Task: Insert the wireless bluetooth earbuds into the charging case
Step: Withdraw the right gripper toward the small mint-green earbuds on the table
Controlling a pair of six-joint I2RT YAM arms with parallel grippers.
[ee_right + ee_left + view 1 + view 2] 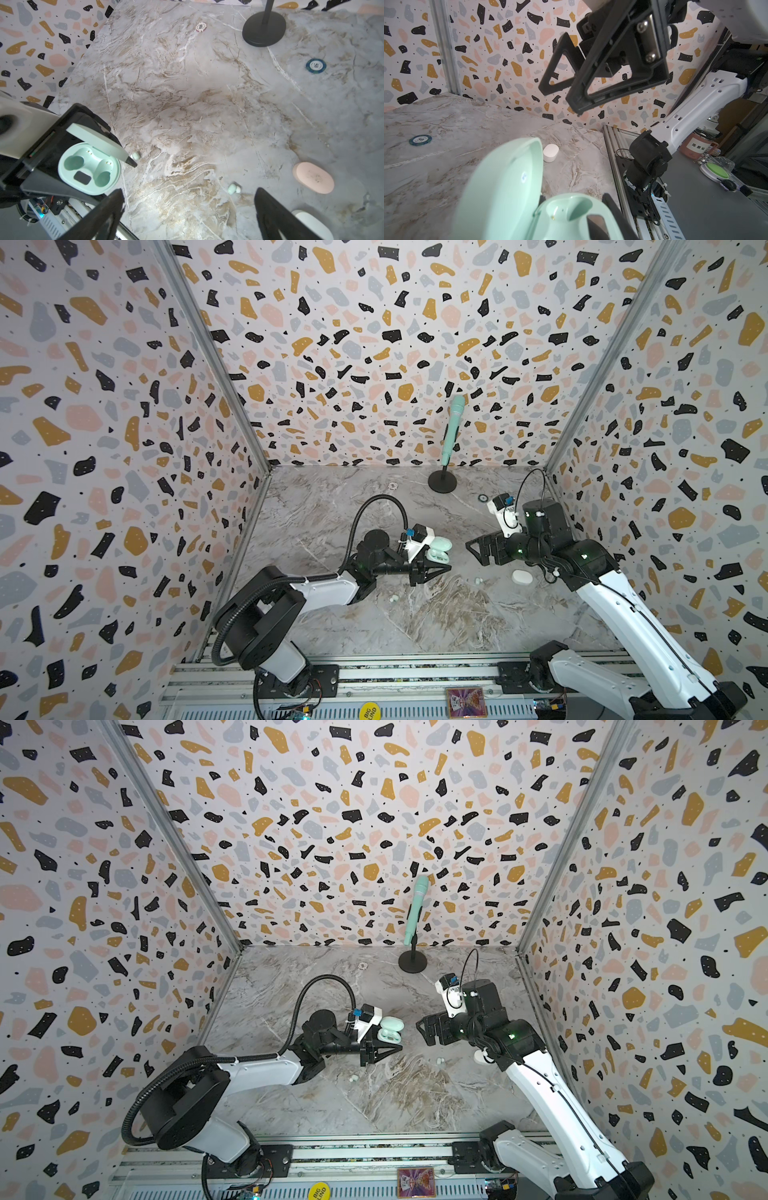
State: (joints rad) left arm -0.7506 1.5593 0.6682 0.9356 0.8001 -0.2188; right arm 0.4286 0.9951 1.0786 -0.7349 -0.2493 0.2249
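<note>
Mint case pinched in left end effector | right end effector spread | mint earbud nearby

Your left arm and right arm wear white shells over black joints, a ribbed black hose loops off the left one, and the black triangular open-frame fingers bolt on with silver screws.

Three white terrazzo-patterned walls with black, ochre, pink and grey patches are enclosing the grey-beige marble-patterned counter; grey metal corner posts are joining the walls.
</note>
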